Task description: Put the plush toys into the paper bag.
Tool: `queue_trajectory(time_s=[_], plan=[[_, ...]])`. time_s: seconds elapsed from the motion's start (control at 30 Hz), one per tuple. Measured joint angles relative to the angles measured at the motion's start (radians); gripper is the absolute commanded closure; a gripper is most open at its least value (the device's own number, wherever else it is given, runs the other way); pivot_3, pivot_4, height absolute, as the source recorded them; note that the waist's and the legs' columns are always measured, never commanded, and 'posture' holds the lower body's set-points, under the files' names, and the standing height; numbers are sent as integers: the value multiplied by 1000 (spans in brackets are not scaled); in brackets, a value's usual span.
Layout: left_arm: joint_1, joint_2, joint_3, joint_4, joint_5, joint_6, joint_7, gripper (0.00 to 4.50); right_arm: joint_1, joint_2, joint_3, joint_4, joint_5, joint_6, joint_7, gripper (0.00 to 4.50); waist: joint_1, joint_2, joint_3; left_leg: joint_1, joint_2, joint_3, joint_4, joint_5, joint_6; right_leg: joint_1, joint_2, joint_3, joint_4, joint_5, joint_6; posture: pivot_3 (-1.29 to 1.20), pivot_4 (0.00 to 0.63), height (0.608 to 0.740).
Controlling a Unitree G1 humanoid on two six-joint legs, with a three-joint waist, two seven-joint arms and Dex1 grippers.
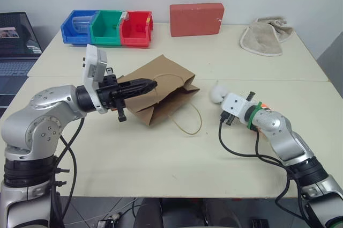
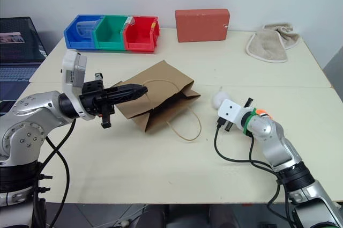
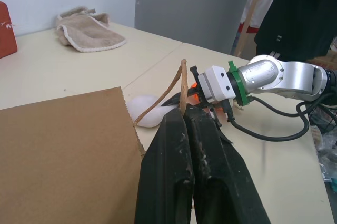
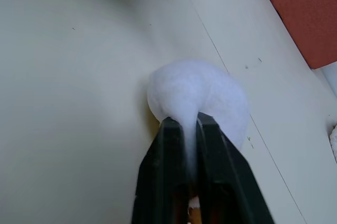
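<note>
My right claw (image 4: 184, 124) has pinched shut on the white bird toy (image 4: 197, 97), which sits on the table (image 1: 161, 158) at its tips. My left claw (image 3: 184, 124) is clamped on a cord handle (image 3: 181, 84) of the paper bag (image 1: 155, 94), mouth facing the right claw. Something orange (image 2: 261, 113), perhaps the carrot, lies behind the right wrist. Neither toy looks bagged yet; both are left to do

Red box (image 1: 196, 19), towel (image 1: 263, 37), coloured bins (image 1: 107, 28)
</note>
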Motion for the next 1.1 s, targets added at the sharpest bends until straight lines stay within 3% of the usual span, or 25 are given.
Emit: queue_trajectory(time_s=[0.17,0.37,0.43,0.57,0.87,1.1], plan=[[0,0,0,-5,-3,-3,2,4500,11,-46,-65,-84,81,-6,106,4493,1,0,0,0,0,0,0,0,0,0,0,0,0,0,0,0,150,740],[3,0,10,-25,-9,-3,4,4500,22,-125,-166,-435,424,161,364,4493,1,1,0,0,0,-1,0,0,0,1,0,-1,0,0,0,0,150,740],[4,-1,11,-25,-10,-3,5,4500,-7,-123,-156,-476,466,204,389,4493,0,1,0,1,0,-1,0,0,0,1,0,-1,0,0,0,0,150,740],[4,-3,14,-30,-15,-3,6,4500,-93,-38,-74,-463,456,238,371,4493,-1,0,0,1,0,-1,1,0,0,1,0,-1,0,0,0,0,150,740],[-10,-3,28,-30,-38,-2,17,4500,-214,169,111,-173,293,168,289,4493,1,0,0,0,0,-2,0,0,0,0,0,-2,0,0,0,0,150,740],[-11,-9,39,-30,-61,-1,46,4500,-235,238,141,-115,220,141,249,4493,1,0,0,0,0,-2,0,0,0,0,0,-2,0,0,0,0,150,740]])
